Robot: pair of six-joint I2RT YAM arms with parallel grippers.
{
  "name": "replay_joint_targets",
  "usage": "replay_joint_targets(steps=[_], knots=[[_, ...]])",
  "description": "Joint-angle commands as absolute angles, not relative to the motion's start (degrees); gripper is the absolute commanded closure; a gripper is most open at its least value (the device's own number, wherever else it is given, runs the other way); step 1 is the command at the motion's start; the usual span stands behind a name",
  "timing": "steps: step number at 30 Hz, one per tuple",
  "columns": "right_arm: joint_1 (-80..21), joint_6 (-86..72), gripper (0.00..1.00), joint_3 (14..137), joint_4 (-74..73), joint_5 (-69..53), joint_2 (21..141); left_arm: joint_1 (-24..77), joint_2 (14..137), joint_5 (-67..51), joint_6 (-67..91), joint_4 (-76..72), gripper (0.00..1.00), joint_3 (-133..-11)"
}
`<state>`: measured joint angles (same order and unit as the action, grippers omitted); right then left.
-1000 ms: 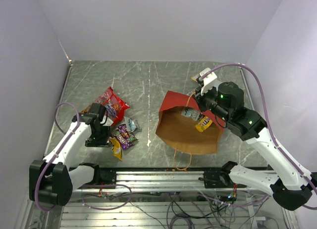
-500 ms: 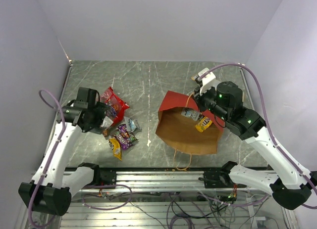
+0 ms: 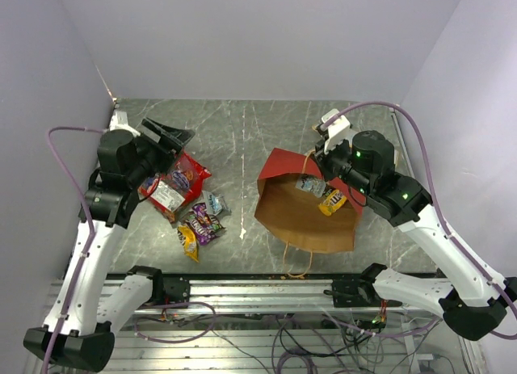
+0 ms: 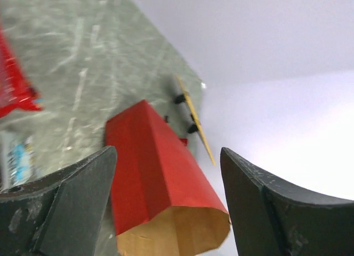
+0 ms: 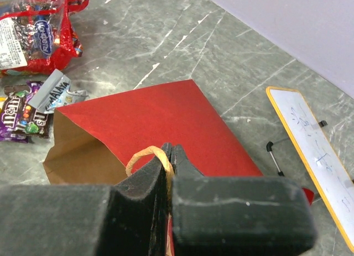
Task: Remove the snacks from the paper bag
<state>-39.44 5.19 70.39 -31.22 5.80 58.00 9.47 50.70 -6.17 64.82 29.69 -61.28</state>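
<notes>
The brown paper bag (image 3: 303,216) with red side panels lies on its side, mouth towards the near side. A silver-blue packet (image 3: 309,184) and a yellow packet (image 3: 331,200) show inside it. My right gripper (image 3: 317,160) is shut on the bag's loop handle (image 5: 145,155) at its upper edge. A red chip bag (image 3: 174,184), a silver-blue packet (image 3: 214,203), a purple packet (image 3: 202,222) and a yellow-orange packet (image 3: 188,241) lie on the table at the left. My left gripper (image 3: 171,136) is open and empty, raised above the chip bag, facing the paper bag (image 4: 166,178).
A white board with a yellow frame (image 5: 315,151) and a wire stand lies behind the bag at the back right. A second loop handle (image 3: 297,261) trails from the bag towards the near rail. Walls close in the table on the left, back and right.
My left gripper has lifted off the packets at the near left and swung up and back, open, now pointing at the bag. The right gripper still holds the handle in place.
</notes>
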Motion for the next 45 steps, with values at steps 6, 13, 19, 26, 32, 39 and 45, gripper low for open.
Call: replay_joint_targets(steps=[6,13,19,26,32,39,45], knots=[[-39.5,5.2,1.0,72.6,-30.3,5.6,57.3,36.4,59.3,-8.2,43.7,17.5,0.13,-69.2],[-39.5,5.6,1.0,73.7,-31.1,6.6,57.2,66.4,66.8,10.7,37.6,17.5,0.14,-69.9],[-39.5,5.2,1.0,73.9,-31.8,6.6,57.3,79.9,73.7,25.4,29.5,9.8,0.12,-67.1],[-39.5,4.3,1.0,76.0,-33.9,6.2,58.3,84.3,76.8,29.4,20.5,0.7,0.12,-61.4],[-39.5,3.3,1.0,76.0,-33.6,7.3,58.2,86.1,79.8,30.8,14.8,-4.8,0.12,-58.4],[-39.5,3.1,1.0,77.7,-35.6,7.6,59.8,85.7,88.2,38.0,8.4,-11.2,0.15,-59.6],[-39.5,4.0,1.0,81.3,-38.9,7.7,61.8,83.4,95.6,38.8,7.5,-16.2,0.26,-63.2]])
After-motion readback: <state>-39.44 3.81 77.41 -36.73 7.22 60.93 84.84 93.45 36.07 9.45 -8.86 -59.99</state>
